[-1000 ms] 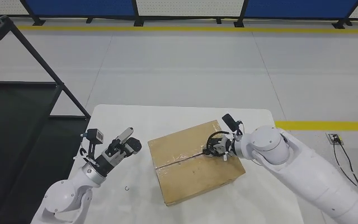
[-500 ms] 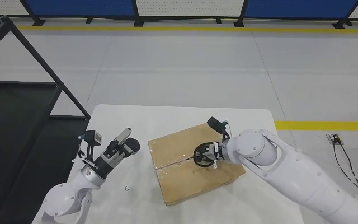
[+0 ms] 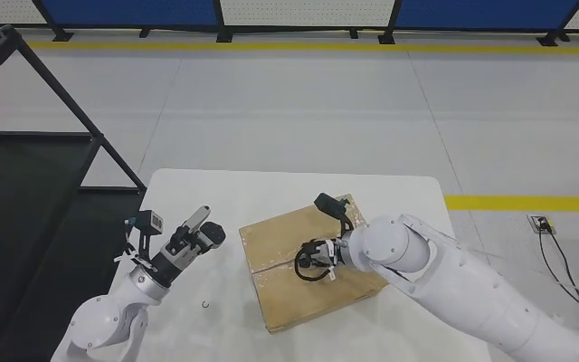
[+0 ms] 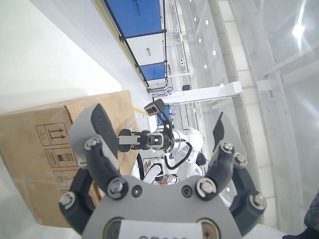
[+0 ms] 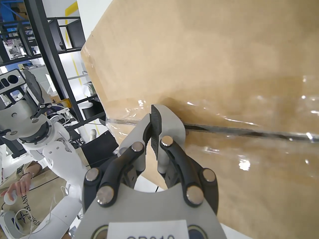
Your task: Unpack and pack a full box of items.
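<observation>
I am watching a white table (image 3: 181, 195) standing on a pale floor. A small ring-like object (image 3: 206, 304) is lying on its near left part; I cannot tell what it is. A black metal frame (image 3: 63, 100) is slanting up on the far left, over a dark floor patch (image 3: 36, 226). Blue barrier panels (image 3: 127, 11) are lining the far edge, with a yellow floor line (image 3: 271, 45) running just in front of them. On the right, a yellow stripe (image 3: 511, 203) is showing beyond the table, and a floor socket (image 3: 540, 223) is sitting near it with a black cable (image 3: 554, 258) trailing nearer. Black shelving (image 5: 49, 33) is standing in the room behind.
</observation>
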You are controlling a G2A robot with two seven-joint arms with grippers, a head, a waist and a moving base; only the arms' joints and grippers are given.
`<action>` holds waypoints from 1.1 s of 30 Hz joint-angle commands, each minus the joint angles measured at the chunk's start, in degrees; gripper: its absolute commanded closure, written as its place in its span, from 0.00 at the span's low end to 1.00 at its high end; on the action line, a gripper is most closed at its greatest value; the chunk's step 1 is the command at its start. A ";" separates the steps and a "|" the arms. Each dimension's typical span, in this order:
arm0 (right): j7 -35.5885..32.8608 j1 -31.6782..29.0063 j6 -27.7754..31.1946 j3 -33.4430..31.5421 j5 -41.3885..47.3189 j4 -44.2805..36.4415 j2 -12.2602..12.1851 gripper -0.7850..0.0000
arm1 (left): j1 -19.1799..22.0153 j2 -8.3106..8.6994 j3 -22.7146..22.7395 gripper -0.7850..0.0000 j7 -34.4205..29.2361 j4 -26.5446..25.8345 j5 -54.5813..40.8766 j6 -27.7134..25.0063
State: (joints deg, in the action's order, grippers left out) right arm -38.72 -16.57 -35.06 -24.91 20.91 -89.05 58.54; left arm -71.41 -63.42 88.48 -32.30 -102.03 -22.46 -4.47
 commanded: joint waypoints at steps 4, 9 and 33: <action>-1.12 0.39 -0.16 0.69 -0.95 0.59 1.39 1.00 | -0.28 0.04 0.53 0.00 0.05 0.11 -0.33 -0.34; -1.07 0.57 0.68 1.03 -1.24 1.33 2.94 1.00 | -0.58 0.04 0.71 0.00 0.03 0.21 -0.47 -0.62; -3.80 3.72 0.27 4.25 -5.15 6.34 11.09 1.00 | -1.43 0.11 1.61 0.00 -0.54 0.94 -1.22 -1.31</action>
State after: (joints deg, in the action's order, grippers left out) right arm -42.13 -13.02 -34.47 -20.74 16.25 -82.86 69.43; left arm -72.91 -63.32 90.13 -32.75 -101.14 -23.70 -5.84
